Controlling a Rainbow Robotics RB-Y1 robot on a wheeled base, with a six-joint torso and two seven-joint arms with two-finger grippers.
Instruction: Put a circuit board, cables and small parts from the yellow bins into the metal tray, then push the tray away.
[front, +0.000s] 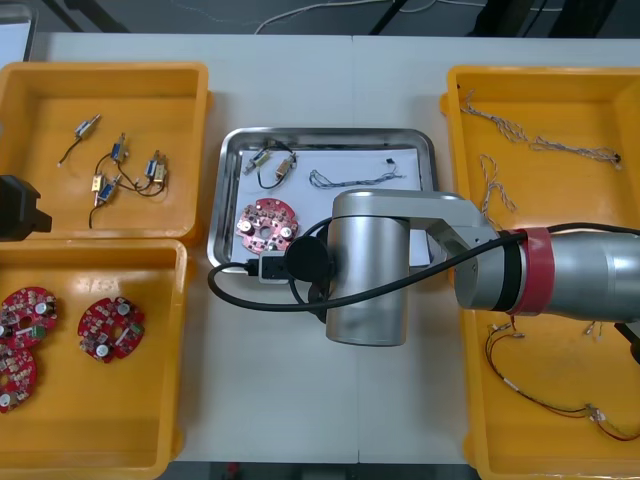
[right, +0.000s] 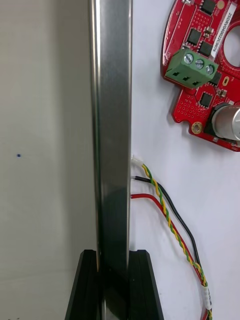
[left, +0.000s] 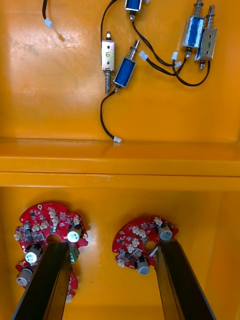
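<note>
The shiny rectangular metal tray (front: 225, 200), white inside, sits on the light worktop (front: 300, 90) between the yellow bins. The right jaws pinch its near rim: in the right wrist view the polished rim stands between the two black fingers (right: 85, 287), one outside the tray and one inside. The silver right arm (front: 560, 275), banded in red, reaches in from the right, and its bulky wrist covers the tray's near edge.

Inside the tray lie a round red circuit board (front: 266, 224) with a green terminal block, a twisted red and yellow cable (right: 170, 220) just beside the rim, a twisted blue and white cable (front: 350, 178), and small metal parts (front: 272, 163) on black leads at the far corner.

The left jaws are spread, their black fingers (left: 47, 280) hanging over the near edge of the far left bin, with more red boards (front: 110, 328) in the near left yellow plastic bin (front: 160, 400). The far left bin (front: 190, 150) holds blue and brass small parts with black wires (front: 125, 170). The far right bin (front: 460, 150) holds thin twisted cables (front: 540, 140), the near right bin (front: 480, 420) red and yellow ones (front: 560, 400).

Beyond the worktop's far edge is dark floor (front: 150, 15) with loose cords
</note>
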